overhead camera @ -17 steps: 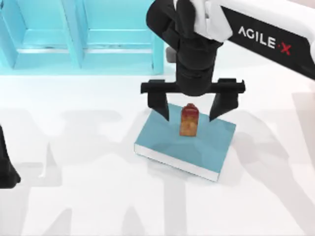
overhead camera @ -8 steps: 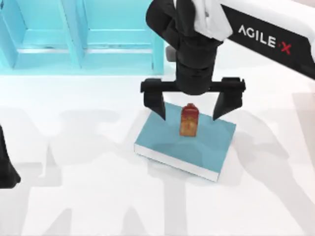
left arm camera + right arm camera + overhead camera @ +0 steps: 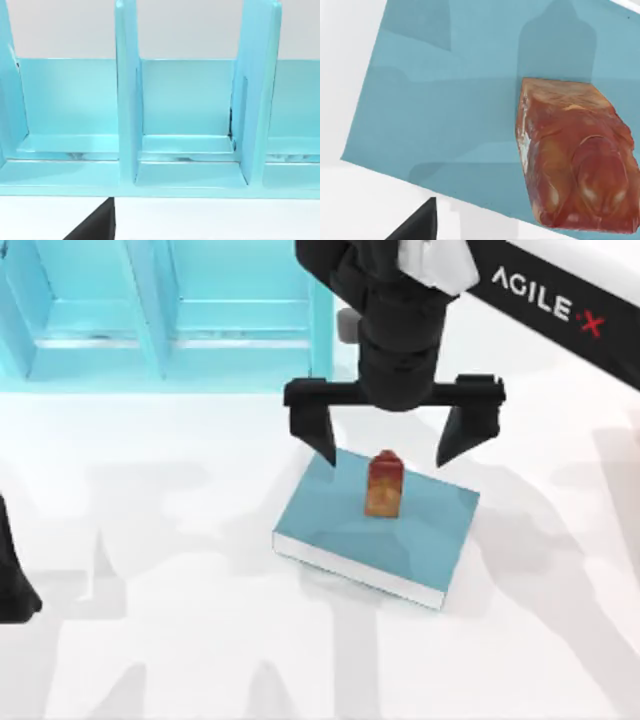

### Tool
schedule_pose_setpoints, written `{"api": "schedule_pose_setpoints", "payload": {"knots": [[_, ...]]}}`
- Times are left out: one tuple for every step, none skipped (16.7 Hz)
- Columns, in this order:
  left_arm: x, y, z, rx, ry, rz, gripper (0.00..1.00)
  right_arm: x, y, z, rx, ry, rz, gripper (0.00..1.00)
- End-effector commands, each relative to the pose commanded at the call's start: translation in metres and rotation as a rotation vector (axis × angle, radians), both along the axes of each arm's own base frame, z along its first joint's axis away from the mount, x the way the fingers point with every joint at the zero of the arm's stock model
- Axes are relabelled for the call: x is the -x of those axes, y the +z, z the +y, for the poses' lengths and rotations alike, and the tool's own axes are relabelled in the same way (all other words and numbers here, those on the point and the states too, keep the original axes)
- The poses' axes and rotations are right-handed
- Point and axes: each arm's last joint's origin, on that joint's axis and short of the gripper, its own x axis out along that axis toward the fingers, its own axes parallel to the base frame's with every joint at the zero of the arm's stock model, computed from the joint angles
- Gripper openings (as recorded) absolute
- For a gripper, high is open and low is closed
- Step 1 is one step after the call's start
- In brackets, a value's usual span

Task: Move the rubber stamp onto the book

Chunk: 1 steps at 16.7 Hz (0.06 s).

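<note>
Rubber stamp upright on book, mid-counter. Right gripper above stamp, jaws released wide, touching nothing. Left arm parked at counter's left edge; light-blue shelf unit behind.

The right arm is running off the top view's upper and right edges above the right gripper. The shelf unit, left of that gripper, is being cut by the upper and left edges. The left arm is showing only a dark sliver at the left edge; its gripper cannot be judged. In the right wrist view, the book is running past the frame.
</note>
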Motion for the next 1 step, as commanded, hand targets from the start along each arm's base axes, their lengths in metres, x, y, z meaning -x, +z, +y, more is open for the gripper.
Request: {"api": "schedule_pose_setpoints", "payload": {"knots": [[0.0000, 0.0000, 0.0000, 0.000, 0.000, 0.000, 1.00, 0.0000, 0.0010, -0.0001, 0.000, 0.000, 0.000, 1.00]]}}
